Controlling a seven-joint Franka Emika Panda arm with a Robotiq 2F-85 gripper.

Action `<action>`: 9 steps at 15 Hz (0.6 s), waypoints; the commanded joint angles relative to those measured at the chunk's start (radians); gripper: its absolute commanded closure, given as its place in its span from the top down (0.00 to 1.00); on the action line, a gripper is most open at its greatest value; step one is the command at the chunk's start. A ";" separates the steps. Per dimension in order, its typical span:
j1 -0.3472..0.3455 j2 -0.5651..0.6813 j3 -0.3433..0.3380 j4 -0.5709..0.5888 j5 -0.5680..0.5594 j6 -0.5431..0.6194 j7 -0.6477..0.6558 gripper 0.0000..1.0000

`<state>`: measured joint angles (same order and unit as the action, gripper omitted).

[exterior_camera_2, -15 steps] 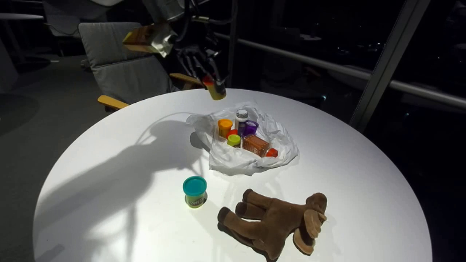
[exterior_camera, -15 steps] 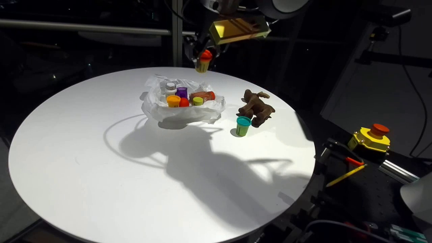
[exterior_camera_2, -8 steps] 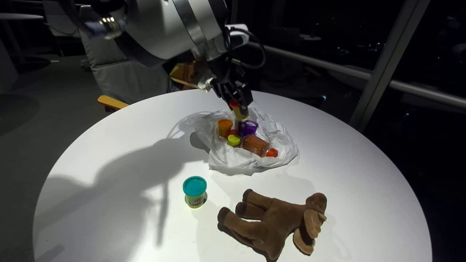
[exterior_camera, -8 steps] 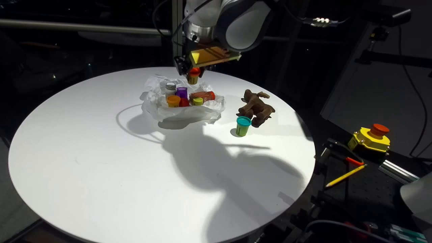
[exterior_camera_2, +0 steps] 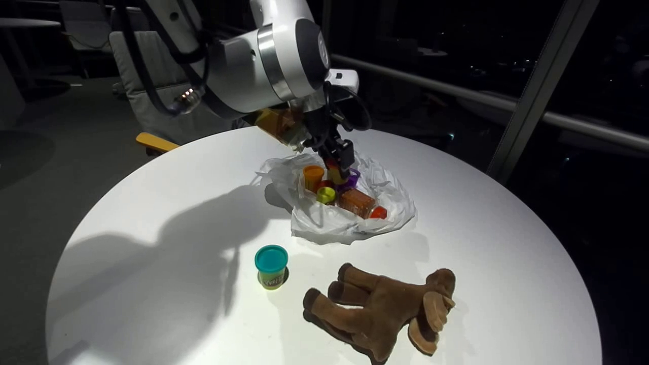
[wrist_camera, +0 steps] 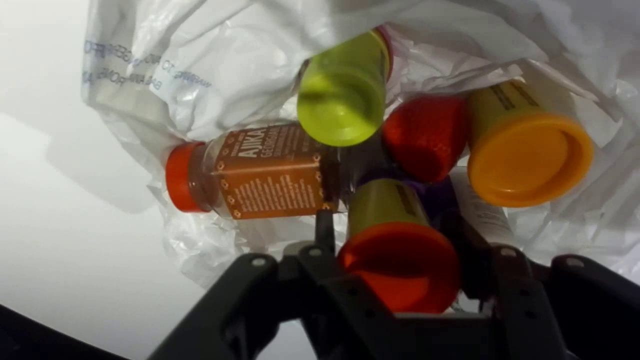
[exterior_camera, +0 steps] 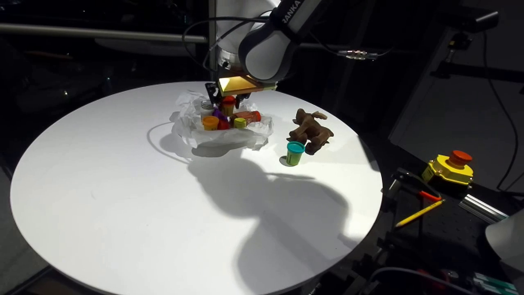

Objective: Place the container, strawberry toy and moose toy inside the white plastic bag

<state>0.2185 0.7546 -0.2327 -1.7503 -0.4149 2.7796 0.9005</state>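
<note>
In an exterior view, has the gripper [exterior_camera: 227,105] low over the white plastic bag [exterior_camera: 223,140], toward the far edge of the tabletop [exterior_camera: 102,196], and the moose toy [exterior_camera: 313,128] toward the right edge. In an exterior view, has the teal-lidded tub [exterior_camera_2: 272,267] near the moose toy. In the wrist view, grips nothing: has jaws parted loosely around the red-lidded container [wrist_camera: 400,267], and the strawberry toy [wrist_camera: 425,137] inside the bag.
</note>
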 commanded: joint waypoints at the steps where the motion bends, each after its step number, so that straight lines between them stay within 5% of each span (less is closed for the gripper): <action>1: 0.032 -0.053 -0.030 -0.026 0.058 0.032 -0.042 0.88; 3: 0.058 -0.117 -0.052 -0.087 0.061 0.029 -0.035 1.00; 9: 0.165 -0.407 -0.101 -0.400 -0.007 -0.049 0.012 1.00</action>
<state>0.3219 0.5290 -0.3063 -1.9560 -0.3844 2.7758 0.8881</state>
